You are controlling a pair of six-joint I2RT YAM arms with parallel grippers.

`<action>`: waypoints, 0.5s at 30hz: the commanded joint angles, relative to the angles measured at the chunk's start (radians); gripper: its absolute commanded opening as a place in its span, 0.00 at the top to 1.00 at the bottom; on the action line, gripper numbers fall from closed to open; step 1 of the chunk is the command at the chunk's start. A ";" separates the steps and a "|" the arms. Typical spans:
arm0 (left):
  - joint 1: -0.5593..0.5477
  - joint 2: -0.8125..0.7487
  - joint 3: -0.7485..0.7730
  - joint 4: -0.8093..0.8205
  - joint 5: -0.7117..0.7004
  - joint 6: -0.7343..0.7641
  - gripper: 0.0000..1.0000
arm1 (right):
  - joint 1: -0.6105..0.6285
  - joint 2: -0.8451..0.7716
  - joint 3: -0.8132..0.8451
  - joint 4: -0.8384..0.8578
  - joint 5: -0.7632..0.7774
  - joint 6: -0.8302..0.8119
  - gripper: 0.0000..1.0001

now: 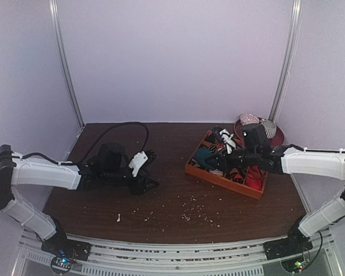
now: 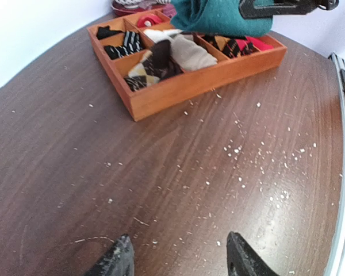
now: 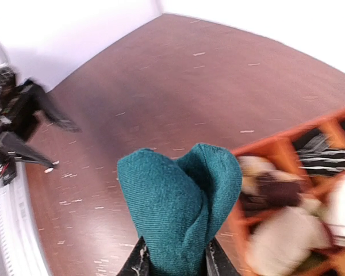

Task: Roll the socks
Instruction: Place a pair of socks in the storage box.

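- As the socks (image 3: 178,195) seem already bunched into one teal bundle, the right claw (image 3: 178,265) is clamped on the bundle's lower end, a finger pressed to each side. It holds the bundle in the air above the tray (image 2: 161,95). Probable purpose: to set it down among the rolls (image 2: 192,54) stored there. Whether the bundle touches the rolls below cannot be told.
- Left claw (image 2: 178,261): fingers stand apart with nothing between them, low over bare tabletop (image 2: 75,172) at the left, well apart from the tray. It appears to be kept out of the way, since the carrying needs only one arm.
- Tray: lies right of centre, turned at an angle to the tabletop's edges. Its dividers keep each roll in a compartment of its own.
- Counts:
  - Arms two, claws two.
  - Teal bundle one. Whether it is one sock or two folded together cannot be told.
  - Tray one.
  - Rolls in the tray at least six in the left wrist view: black, striped, argyle, beige, white and red. Others are hidden under the bundle.
  - Dish (image 1: 259,123) one, at the far right behind the tray, contents unclear.
  - Pale specks (image 2: 238,150) on the tabletop are many, too small to count.
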 commanded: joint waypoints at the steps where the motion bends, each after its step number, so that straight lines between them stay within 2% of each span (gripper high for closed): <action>1: 0.017 -0.025 0.051 -0.035 -0.065 0.006 0.44 | -0.159 -0.056 0.040 -0.171 0.071 -0.097 1.00; 8: 0.019 0.047 0.113 -0.054 -0.033 0.023 0.44 | -0.354 -0.024 0.068 -0.237 0.137 -0.229 1.00; 11: 0.022 0.053 0.107 -0.052 -0.037 0.030 0.44 | -0.420 0.016 0.080 -0.243 0.156 -0.194 1.00; 15: 0.029 0.043 0.080 -0.023 -0.028 0.025 0.44 | -0.437 0.035 0.038 -0.153 0.200 -0.123 1.00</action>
